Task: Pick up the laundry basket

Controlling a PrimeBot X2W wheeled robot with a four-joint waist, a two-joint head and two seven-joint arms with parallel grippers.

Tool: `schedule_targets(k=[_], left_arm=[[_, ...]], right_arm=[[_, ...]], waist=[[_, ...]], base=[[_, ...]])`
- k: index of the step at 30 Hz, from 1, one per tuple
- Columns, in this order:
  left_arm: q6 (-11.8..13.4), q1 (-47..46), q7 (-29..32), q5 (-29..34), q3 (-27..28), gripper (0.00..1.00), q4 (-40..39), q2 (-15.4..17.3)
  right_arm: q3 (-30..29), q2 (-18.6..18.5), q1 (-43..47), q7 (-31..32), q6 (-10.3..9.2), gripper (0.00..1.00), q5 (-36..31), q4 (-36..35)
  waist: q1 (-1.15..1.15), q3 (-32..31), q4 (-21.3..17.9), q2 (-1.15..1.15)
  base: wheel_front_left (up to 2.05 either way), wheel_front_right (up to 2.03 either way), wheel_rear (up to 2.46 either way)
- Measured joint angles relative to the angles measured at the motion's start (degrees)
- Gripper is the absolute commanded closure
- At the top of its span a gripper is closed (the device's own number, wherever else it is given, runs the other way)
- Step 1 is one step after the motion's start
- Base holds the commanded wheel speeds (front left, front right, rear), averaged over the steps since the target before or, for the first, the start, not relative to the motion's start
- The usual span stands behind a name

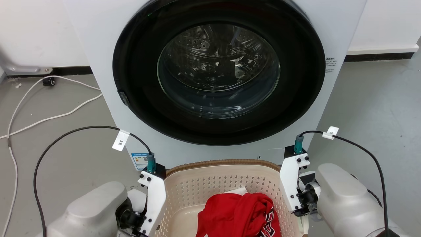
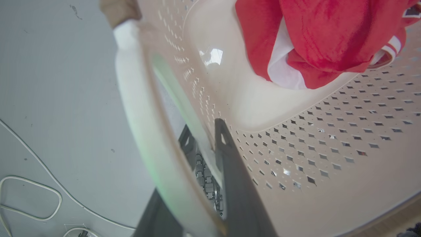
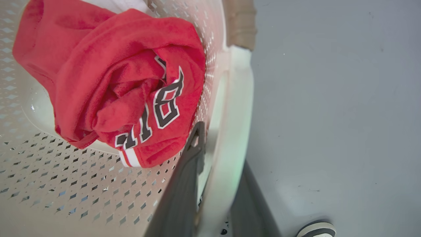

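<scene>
The laundry basket [image 1: 217, 163], cream with perforated walls and a brown rim, sits between my two arms in front of the washer. A red garment [image 1: 236, 210] lies inside it. In the left wrist view my left gripper [image 2: 184, 148] is shut on the basket's white side handle [image 2: 131, 98], one finger [image 2: 227, 148] inside the wall and the other outside. In the right wrist view my right gripper [image 3: 223, 148] is shut the same way on the opposite white handle [image 3: 236, 98], inner finger [image 3: 194, 148] beside the red garment [image 3: 115, 75]. The right gripper's outer fingertip is hidden behind the handle.
A white front-loading washer [image 1: 335, 39] with a closed round dark door stands just beyond the basket. White cables [image 1: 49, 98] trail over the grey floor at the left. Bare grey floor [image 1: 378, 98] lies at the right. A wheel [image 3: 315, 229] shows at the bottom of the right wrist view.
</scene>
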Motion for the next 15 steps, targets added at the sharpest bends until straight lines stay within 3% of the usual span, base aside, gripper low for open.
schedule_targets(k=[15], left_arm=[[0.0, 0.0, 0.2, 0.0, 0.0, 1.0, 0.0, 0.0]], right_arm=[[0.7, 0.0, -0.1, -0.1, 0.0, 1.0, 0.8, 0.3]], waist=[[0.0, -0.1, 0.2, 0.0]], base=[[0.0, 0.0, 0.0]])
